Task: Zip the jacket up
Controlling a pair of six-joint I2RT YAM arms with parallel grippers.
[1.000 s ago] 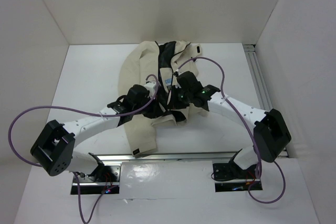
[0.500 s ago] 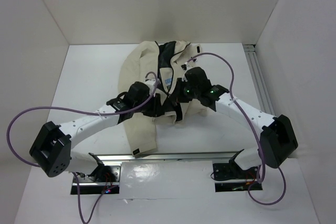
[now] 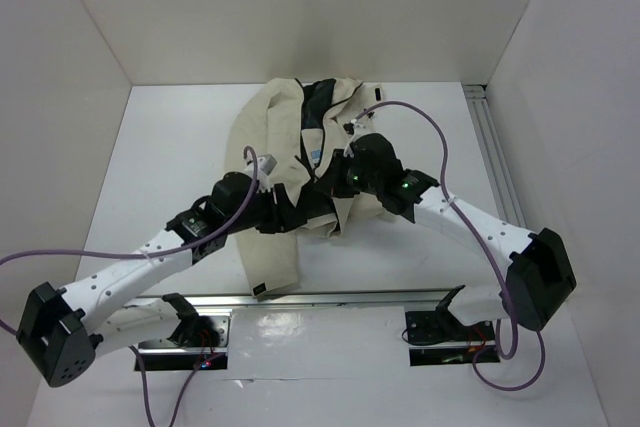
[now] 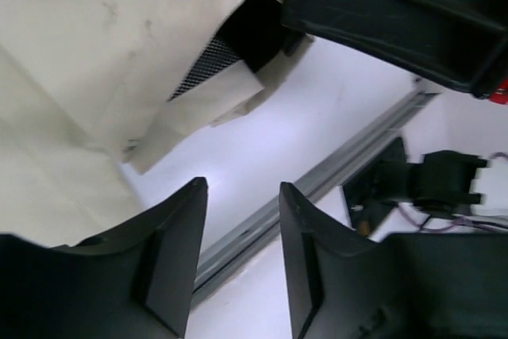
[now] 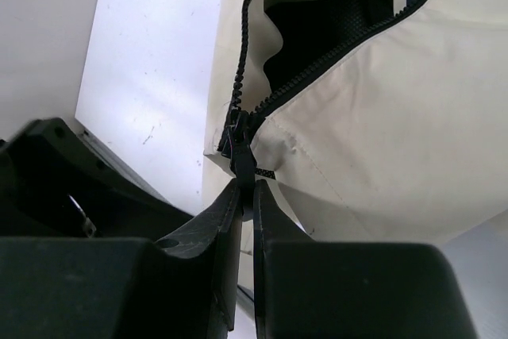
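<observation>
And there it goes: our left tool (image 4: 242,196) has let go. A second ago it was closed down at the hem of the jacket (image 3: 270,137). Now its fingers stand apart with nothing between them, and through the gap we see only bare bench (image 4: 238,140) and the rail (image 4: 317,188). The left arm has lifted a little, with the hem just beside the tool rather than in it.

Our right tool (image 5: 244,192) hasn't budged its grip. It is clamped on the pull (image 5: 244,171) hanging under the slider (image 5: 238,136). That slider sits right at the bottom of the zip (image 5: 317,61). Above it the two rows of teeth split wide apart, showing the black lining.

The jacket lies spread on the bench (image 3: 170,147), collar to the far side, hem toward us, front still open nearly all the way.

What does this mean? We judge the bottom ends are engaged and the run up is only starting. But with the left tool off the hem, nothing anchors the cloth. If the right tool pulls now, the jacket may simply slide or bunch along with it.
</observation>
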